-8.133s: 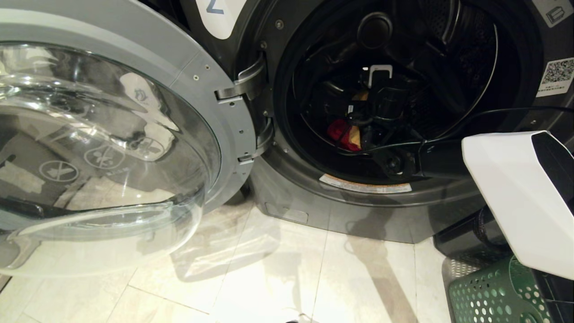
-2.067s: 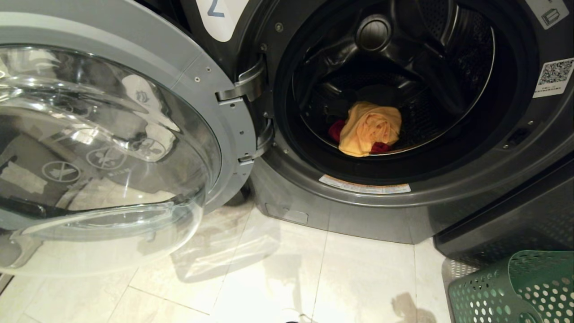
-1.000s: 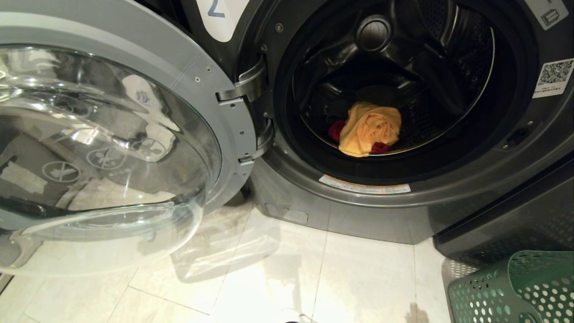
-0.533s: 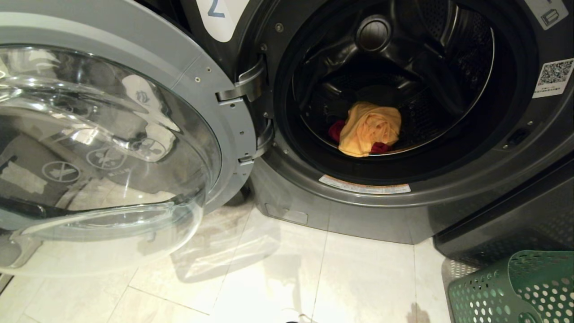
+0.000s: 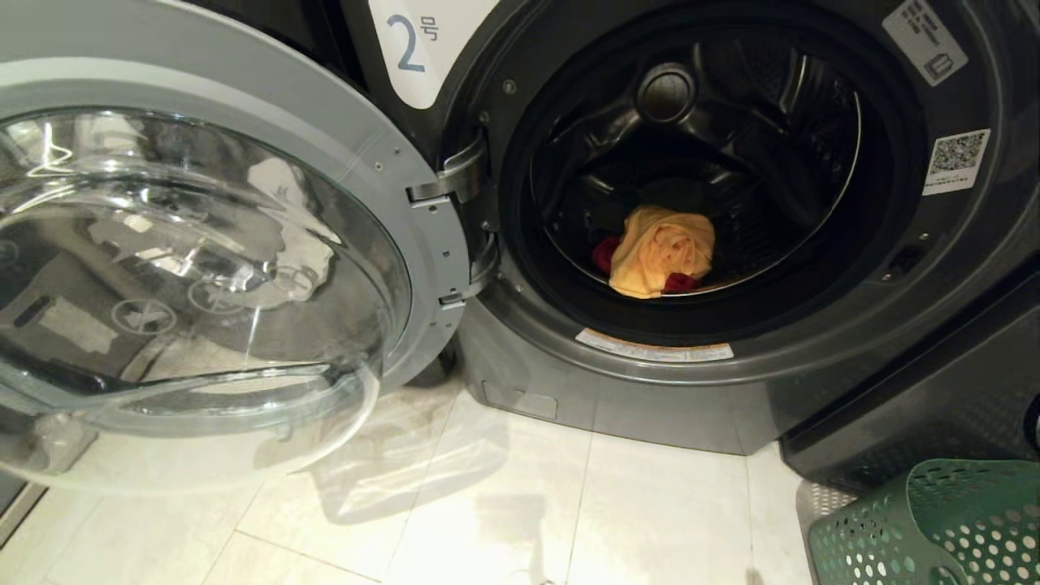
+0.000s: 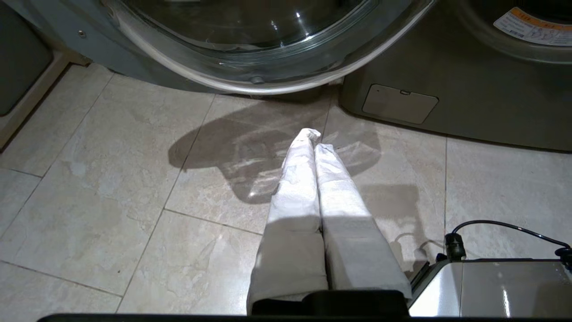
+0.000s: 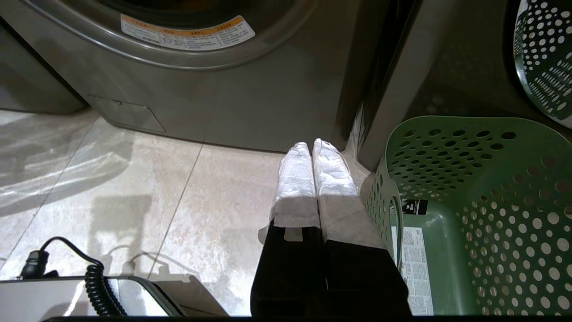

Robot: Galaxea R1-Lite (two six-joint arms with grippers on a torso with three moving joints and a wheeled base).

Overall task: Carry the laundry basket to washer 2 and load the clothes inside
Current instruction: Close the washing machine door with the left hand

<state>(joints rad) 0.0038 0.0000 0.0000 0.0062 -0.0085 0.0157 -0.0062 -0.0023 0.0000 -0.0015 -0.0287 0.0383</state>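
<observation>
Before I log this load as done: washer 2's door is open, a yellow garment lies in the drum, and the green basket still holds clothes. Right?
Not quite. The laundry basket is empty: the right wrist view shows only its bare perforated inside. The rest holds: washer 2 has its door swung open, and a yellow garment lies in the drum.

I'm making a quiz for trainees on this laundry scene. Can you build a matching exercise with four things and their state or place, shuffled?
Things:
1. round glass washer door
2. yellow garment
3. green perforated plastic laundry basket
4. left gripper

States or places:
A. shut, above the floor tiles
B. swung open
C. empty, on the floor
D. lying in the drum

Pairs: 1-B, 2-D, 3-C, 4-A
</observation>
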